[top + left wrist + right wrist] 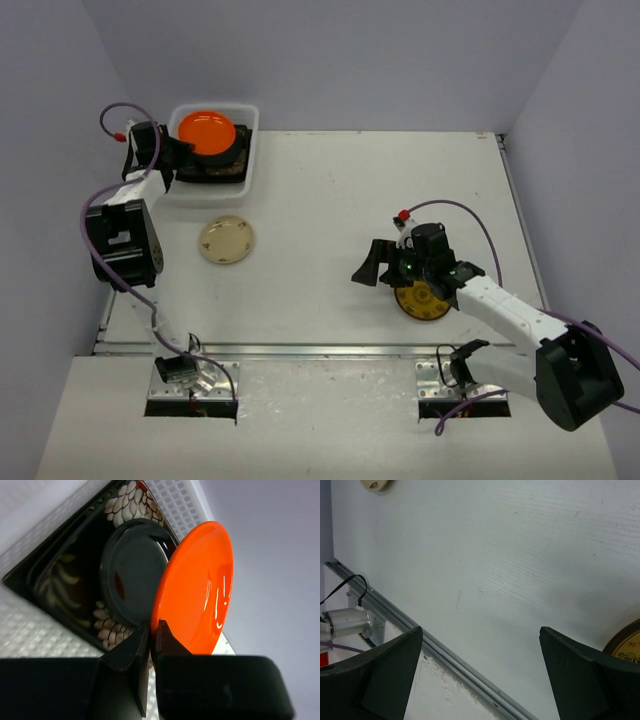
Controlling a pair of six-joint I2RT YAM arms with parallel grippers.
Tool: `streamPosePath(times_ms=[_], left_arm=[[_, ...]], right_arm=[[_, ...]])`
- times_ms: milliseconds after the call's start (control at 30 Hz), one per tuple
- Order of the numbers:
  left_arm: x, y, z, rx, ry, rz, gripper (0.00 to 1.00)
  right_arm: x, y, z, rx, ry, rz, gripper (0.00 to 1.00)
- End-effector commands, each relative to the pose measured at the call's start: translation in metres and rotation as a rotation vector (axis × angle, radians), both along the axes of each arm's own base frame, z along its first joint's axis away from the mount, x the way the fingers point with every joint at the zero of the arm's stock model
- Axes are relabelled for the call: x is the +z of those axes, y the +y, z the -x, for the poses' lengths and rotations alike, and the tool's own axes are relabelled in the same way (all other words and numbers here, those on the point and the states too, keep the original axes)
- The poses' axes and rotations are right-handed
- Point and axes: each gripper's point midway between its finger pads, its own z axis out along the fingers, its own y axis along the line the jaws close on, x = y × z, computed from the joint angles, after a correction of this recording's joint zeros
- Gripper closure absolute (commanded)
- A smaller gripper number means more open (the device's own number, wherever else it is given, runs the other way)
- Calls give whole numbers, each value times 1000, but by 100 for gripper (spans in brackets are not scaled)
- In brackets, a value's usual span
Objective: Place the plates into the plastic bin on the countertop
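One glossy orange plate [207, 131] hangs tilted over the plastic bin [251, 150] at the far-left corner of the countertop [330, 190], hollow face up, with its left rim pinched tight by the left gripper [152, 626]. Under it in the bin, a black round plate [132, 575] sits on a dark floral square plate [60, 577]. Cream plate [227, 240] lies just outside the bin, and the right gripper [481, 630] gapes wide near the front rail [300, 349], beside the yellow-patterned plate [422, 300], holding nothing.
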Motion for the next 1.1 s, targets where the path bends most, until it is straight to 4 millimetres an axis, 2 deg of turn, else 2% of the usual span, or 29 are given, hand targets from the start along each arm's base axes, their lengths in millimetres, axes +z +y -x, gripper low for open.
streamPosePath(times_ms=[0,33,67,133,233,267,300,367,400,467,500,600,667,700,733,800,867,900,933,967,1000,1033,1067], left_arm=[[7,-3,-38,-82,-74,29,100],[4,-3,-41,-87,-74,34,100],[0,-2,-43,-86,-73,40,96],[1,-1,-47,-81,-85,42,74],[7,2,-52,-75,-97,29,63],[10,4,-55,-69,-97,23,53],[10,5,-56,-62,-89,19,38],[14,10,-59,-46,-71,8,24],[23,12,-63,-43,-82,-2,12],[23,15,-61,-34,-43,-3,0],[27,15,-61,-29,-26,-1,0],[16,16,-65,-26,44,25,0],[19,14,-72,-48,58,39,0],[5,13,-72,-58,103,52,0],[15,15,-75,-60,94,47,0],[11,12,-72,-83,119,62,0],[35,7,-62,-102,96,45,0],[70,2,-52,-114,46,25,0],[88,-1,-42,-120,21,16,0],[116,-10,-20,-138,-16,3,0],[134,-16,-1,-148,-43,-7,0],[130,-26,25,-162,-34,0,0],[136,-37,55,-180,-61,-5,0]], right_arm=[[3,-8,-2,12,-80,27,1],[3,-9,-1,13,-83,31,1],[1,-10,0,13,-83,35,1],[-1,-10,1,18,-80,40,1],[-2,-6,3,41,-62,30,1],[-3,-6,3,45,-59,28,1],[-2,-5,4,48,-57,24,1],[-3,-2,4,55,-51,13,1],[-4,-2,5,55,-47,9,1],[-5,2,5,67,-40,-10,1],[-7,4,6,73,-29,-19,1],[-5,16,5,108,-9,-68,1],[-5,24,5,129,13,-89,1],[-5,29,4,137,17,-93,1],[-5,32,3,136,17,-92,1],[2,49,0,168,-21,-102,1],[-7,70,-3,216,17,-112,1],[-9,89,-6,256,51,-123,1],[10,103,-15,273,8,-153,1],[7,124,-23,283,37,-165,1],[4,138,-31,277,51,-173,1],[-11,152,-41,258,89,-172,1],[-23,169,-53,237,121,-182,1]])
